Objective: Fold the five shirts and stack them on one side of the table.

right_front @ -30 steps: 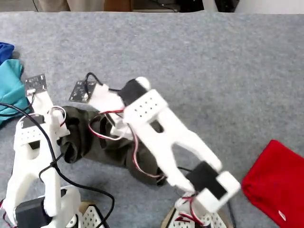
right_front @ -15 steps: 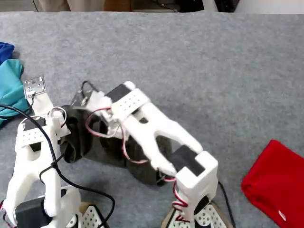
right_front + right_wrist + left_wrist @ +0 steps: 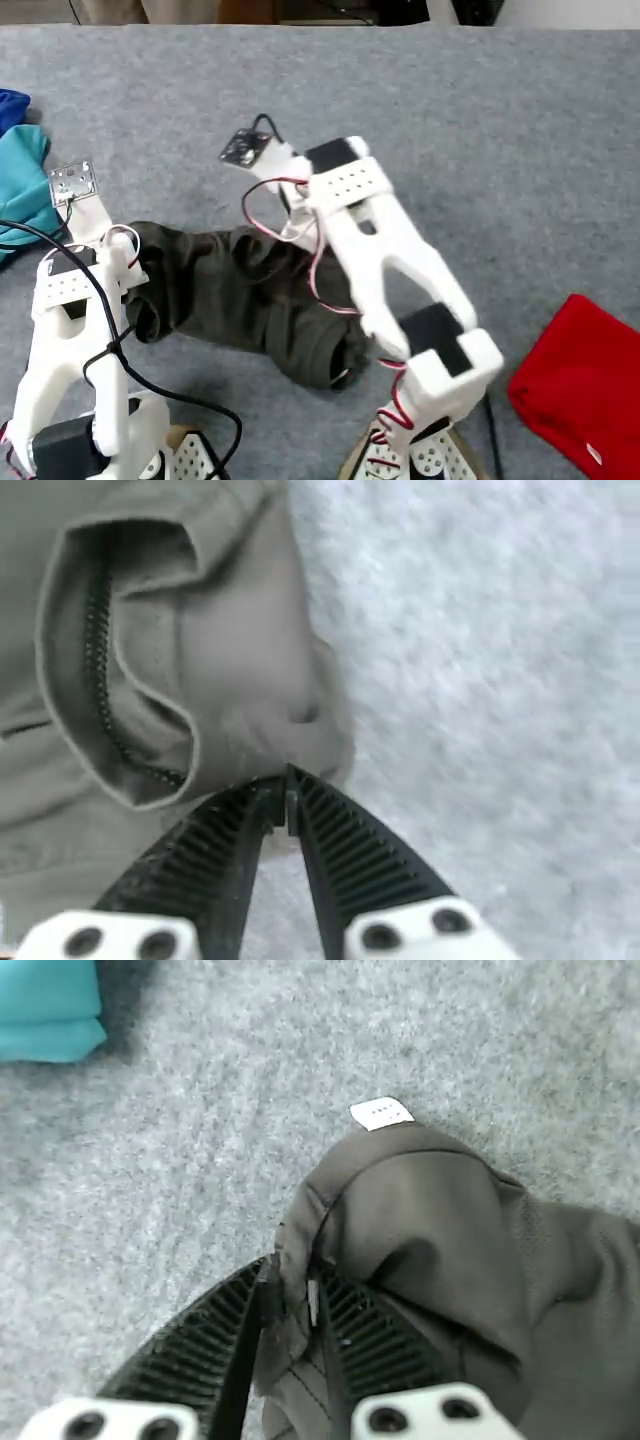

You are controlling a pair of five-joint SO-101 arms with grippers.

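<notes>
Olive shirt (image 3: 225, 295) lies crumpled mid-desk (image 3: 480, 130). I see the left fingers (image 3: 215, 1330) pinching its near fold and the right fingers (image 3: 215, 845) pinching its hem. Right arm (image 3: 380, 250) crosses over it. Teal shirt (image 3: 20, 190) and red shirt (image 3: 580, 385) lie well apart.

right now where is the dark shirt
In the high view the dark shirt lies left of centre near the front of the table, its left end pinched in the left pincer, a teal shirt farther left.
</notes>
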